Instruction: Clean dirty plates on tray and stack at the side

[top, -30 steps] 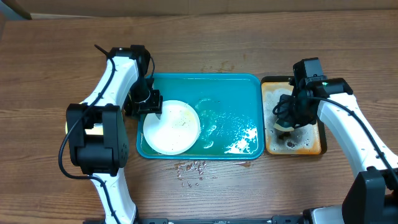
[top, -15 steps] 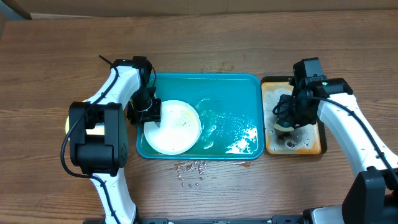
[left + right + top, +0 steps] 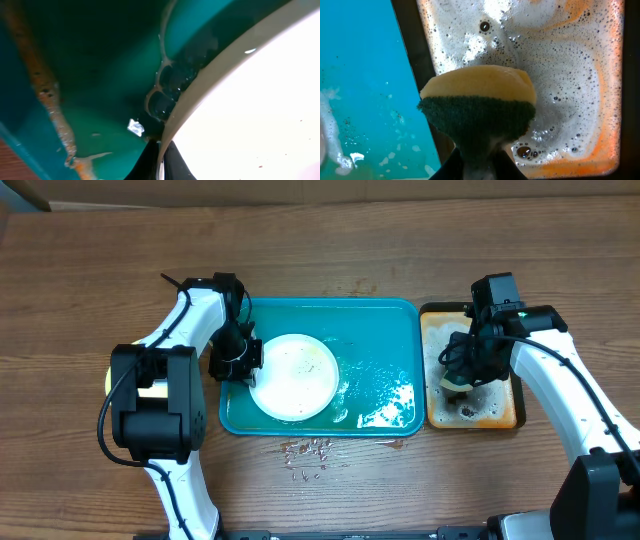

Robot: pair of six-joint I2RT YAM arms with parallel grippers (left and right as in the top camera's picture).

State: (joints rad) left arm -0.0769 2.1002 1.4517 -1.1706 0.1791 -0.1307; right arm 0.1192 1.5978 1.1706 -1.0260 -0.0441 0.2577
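Note:
A white plate (image 3: 293, 377) lies in the left half of the wet teal tray (image 3: 380, 320), with faint specks on its face. My left gripper (image 3: 245, 365) is shut on the plate's left rim. In the left wrist view the dark fingers (image 3: 147, 162) pinch the rim of the plate (image 3: 260, 110) above the tray floor (image 3: 100, 100), gripper (image 3: 160, 149). My right gripper (image 3: 463, 375) is shut on a yellow and green sponge (image 3: 477, 100), gripper (image 3: 479, 165), which hangs over the foamy small tray (image 3: 560, 60).
The small orange-brown tray (image 3: 500, 415) with suds stands right of the teal tray. Soap foam (image 3: 390, 405) lies in the teal tray's front right part. Water drops (image 3: 305, 450) spot the wooden table in front of it.
My left gripper has shut on the plate's left rim, and the plate has shifted right and slightly back in the tray. The right arm and sponge have not moved.

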